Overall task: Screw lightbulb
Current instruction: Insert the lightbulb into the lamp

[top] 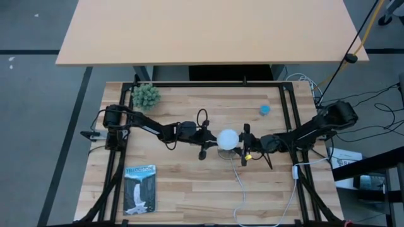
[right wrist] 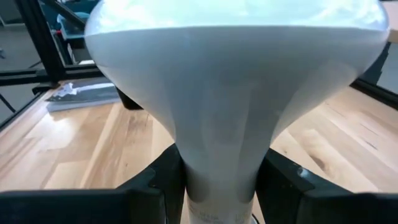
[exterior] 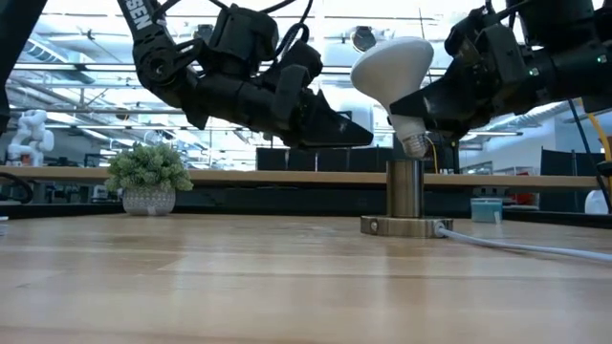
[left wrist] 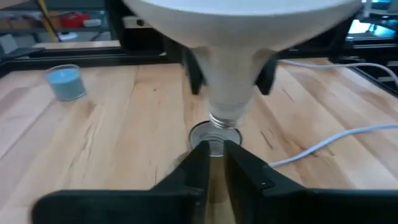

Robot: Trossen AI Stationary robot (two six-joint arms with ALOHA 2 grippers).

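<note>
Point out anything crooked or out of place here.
The lightbulb, held in the right gripper, sits tilted above the socket; its screw end is not lined up or seated. Nothing else stands out.

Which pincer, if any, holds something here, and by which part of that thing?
The right pincer holds the lightbulb by its narrow neck, just above the screw end. The left pincer holds nothing.
</note>
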